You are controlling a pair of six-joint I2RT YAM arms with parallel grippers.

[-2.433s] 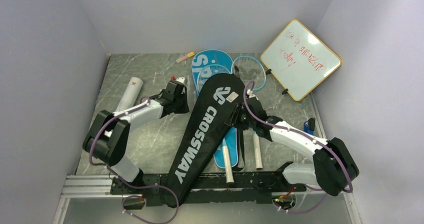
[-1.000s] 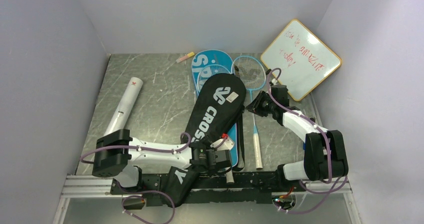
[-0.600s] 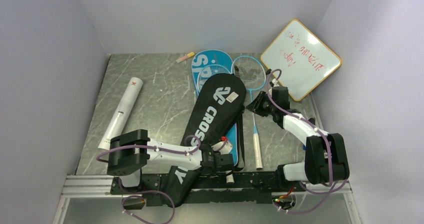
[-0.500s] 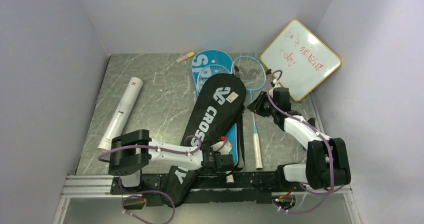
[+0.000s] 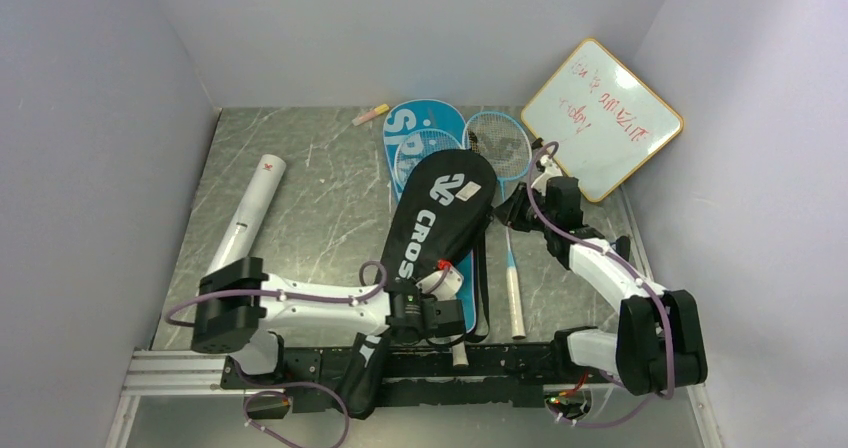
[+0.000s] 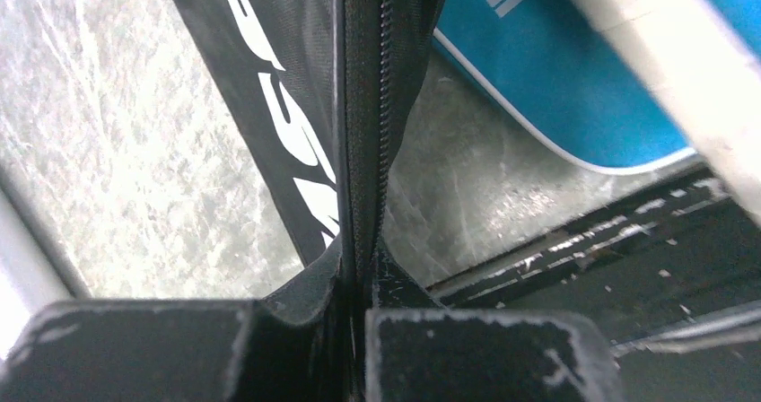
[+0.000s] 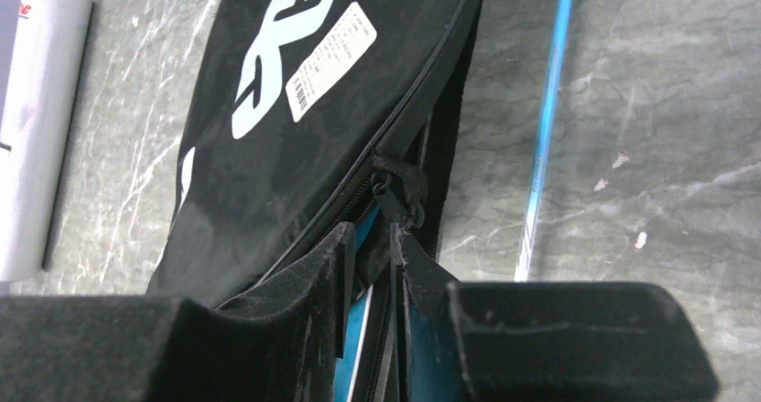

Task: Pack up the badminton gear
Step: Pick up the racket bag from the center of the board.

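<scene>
left gripper (image 6: 354, 281) clamped tight on zipper edge of black CROSSWAY cover (image 6: 287, 106), cover runs straight ahead from fingertips. blue cover (image 6: 556, 88) ahead, off to its right. right gripper (image 7: 368, 240) at cover's wide end, fingers only a slit apart, zipper pull (image 7: 401, 191) right at tips, can't tell if actually pinched. light-blue racket shaft (image 7: 546, 124) to its right, white tube (image 7: 36, 124) way off left.

The left arm (image 5: 310, 303) lies low, reaching right from its base. The left tool (image 6: 354, 281) is pinched tight on the edge of the cover (image 6: 359, 106). The right arm (image 5: 600, 263) stretches forward, wrist turned left. The right tool (image 7: 368, 240) sits low, fingers (image 7: 328, 272) a narrow gap apart; whether they grip anything is unclear.
</scene>
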